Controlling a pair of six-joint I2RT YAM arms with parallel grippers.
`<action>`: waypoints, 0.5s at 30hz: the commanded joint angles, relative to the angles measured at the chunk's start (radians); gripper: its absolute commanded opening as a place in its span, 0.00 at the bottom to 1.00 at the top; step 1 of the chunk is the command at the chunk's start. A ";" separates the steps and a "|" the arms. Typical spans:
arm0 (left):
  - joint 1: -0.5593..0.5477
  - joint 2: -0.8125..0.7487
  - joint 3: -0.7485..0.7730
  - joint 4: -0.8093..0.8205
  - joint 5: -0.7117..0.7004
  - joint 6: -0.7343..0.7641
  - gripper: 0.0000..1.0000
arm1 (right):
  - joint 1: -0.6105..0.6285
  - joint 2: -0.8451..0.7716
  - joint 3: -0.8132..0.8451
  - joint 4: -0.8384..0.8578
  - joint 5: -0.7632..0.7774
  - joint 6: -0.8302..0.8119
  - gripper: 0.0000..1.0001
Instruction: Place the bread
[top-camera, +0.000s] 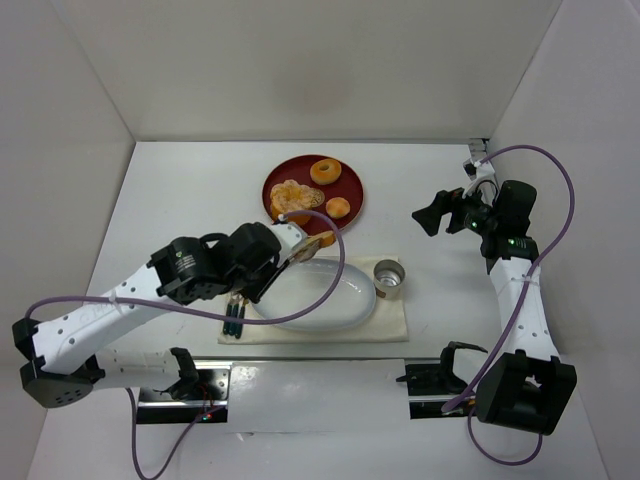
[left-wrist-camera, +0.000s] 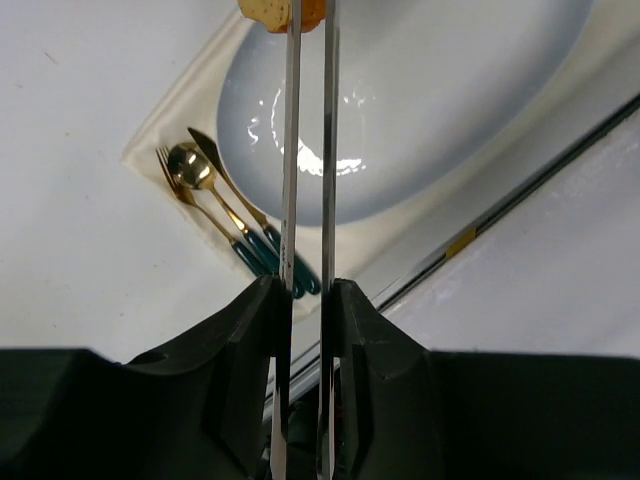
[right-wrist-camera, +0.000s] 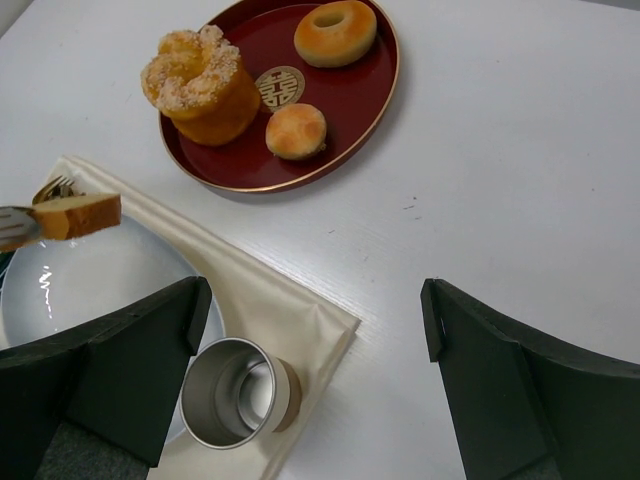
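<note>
The bread (top-camera: 313, 240), a small golden-tan slice with a brown crust, is pinched at the tips of metal tongs (top-camera: 298, 250). It hangs over the far edge of the pale oval plate (top-camera: 335, 305). My left gripper (top-camera: 266, 258) is shut on the tongs. In the left wrist view my left gripper (left-wrist-camera: 305, 290) squeezes the two tong blades (left-wrist-camera: 291, 150), with the bread (left-wrist-camera: 282, 12) at the top edge above the plate (left-wrist-camera: 430, 110). The right wrist view shows the bread (right-wrist-camera: 80, 215) at the left. My right gripper (top-camera: 437, 212) is open and empty above the table (right-wrist-camera: 315, 300).
A red tray (top-camera: 352, 182) behind the plate holds a ring donut (top-camera: 325, 171), a lobed orange pastry (top-camera: 290, 197) and a small round bun (top-camera: 338, 208). A metal cup (top-camera: 389, 279) stands on the cream placemat (top-camera: 392, 325). Cutlery (top-camera: 235, 318) lies left of the plate.
</note>
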 joint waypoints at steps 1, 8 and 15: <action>0.001 -0.035 -0.012 0.022 0.053 -0.025 0.00 | -0.005 0.000 0.026 -0.002 0.015 -0.015 1.00; 0.001 0.048 -0.057 0.058 0.089 -0.006 0.00 | -0.005 0.000 0.026 -0.002 0.024 -0.024 1.00; -0.017 0.123 -0.068 0.068 0.111 -0.006 0.00 | -0.005 0.009 0.026 -0.002 0.024 -0.024 1.00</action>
